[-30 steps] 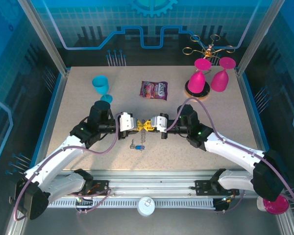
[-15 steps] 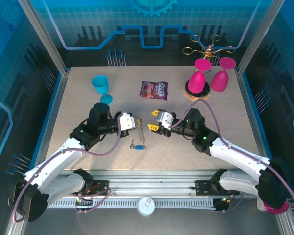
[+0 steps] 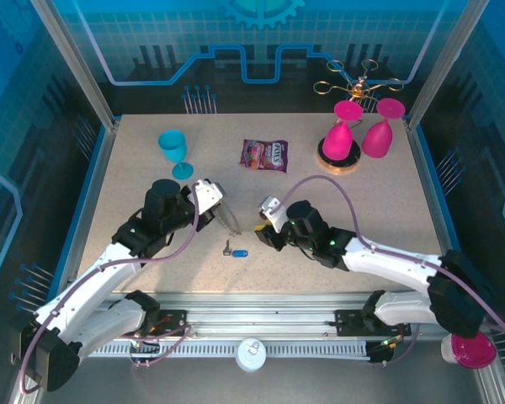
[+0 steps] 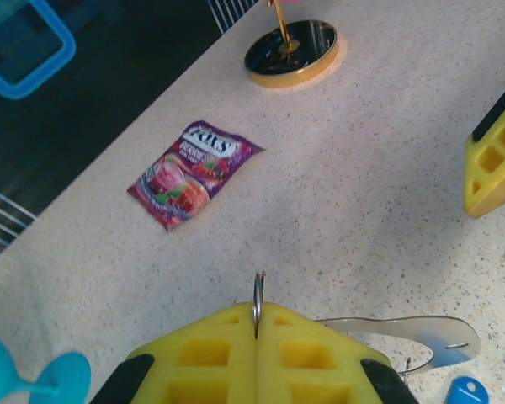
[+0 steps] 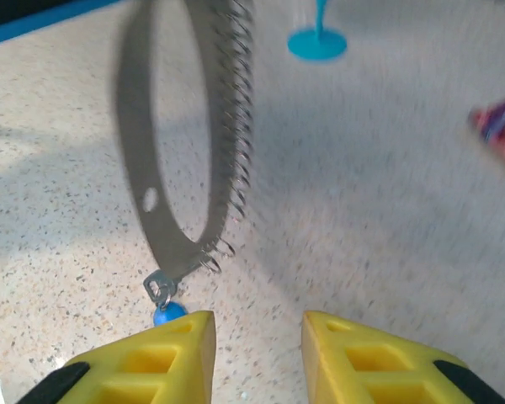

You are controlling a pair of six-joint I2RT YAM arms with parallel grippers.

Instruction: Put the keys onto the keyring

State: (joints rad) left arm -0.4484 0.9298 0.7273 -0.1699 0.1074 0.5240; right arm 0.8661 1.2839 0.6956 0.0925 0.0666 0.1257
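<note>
Left claw pinches the keyring, right claw gapes empty near the key; candy packet lies beyond.

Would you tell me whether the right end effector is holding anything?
No, the right end effector stands open with nothing between its jaws.

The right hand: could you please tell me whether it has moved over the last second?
Yes. The right hand has drawn back toward the table's near edge, farther from the candy packet.
</note>
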